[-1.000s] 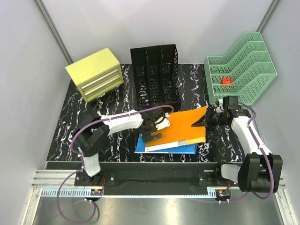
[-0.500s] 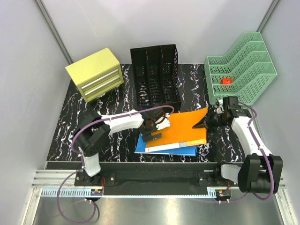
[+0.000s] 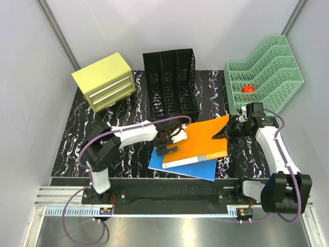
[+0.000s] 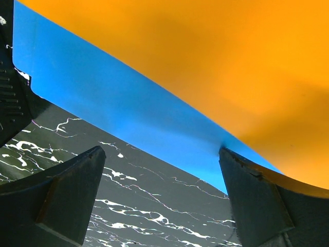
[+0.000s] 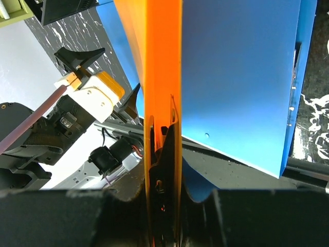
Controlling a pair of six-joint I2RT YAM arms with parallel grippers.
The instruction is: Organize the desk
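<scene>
folders overlap on the desk [image 3: 128, 110], orange folder [image 3: 203, 141] over blue folder [image 3: 198, 170]. right claw [image 3: 225, 133] pinches the orange folder's raised right edge; left claw [image 3: 168, 146] spread wide at their left side.

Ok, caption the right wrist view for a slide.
Right tool pinches the orange folder edge-on, blue folder beside it, marbled desk beyond.

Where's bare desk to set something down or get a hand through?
Free: black marble-veined desk front-left, between the yellow-green drawer cabinet and the left arm; also the strip between the black mesh file holder and the green tiered tray. Crowded: centre front, orange folder over blue folder.
</scene>
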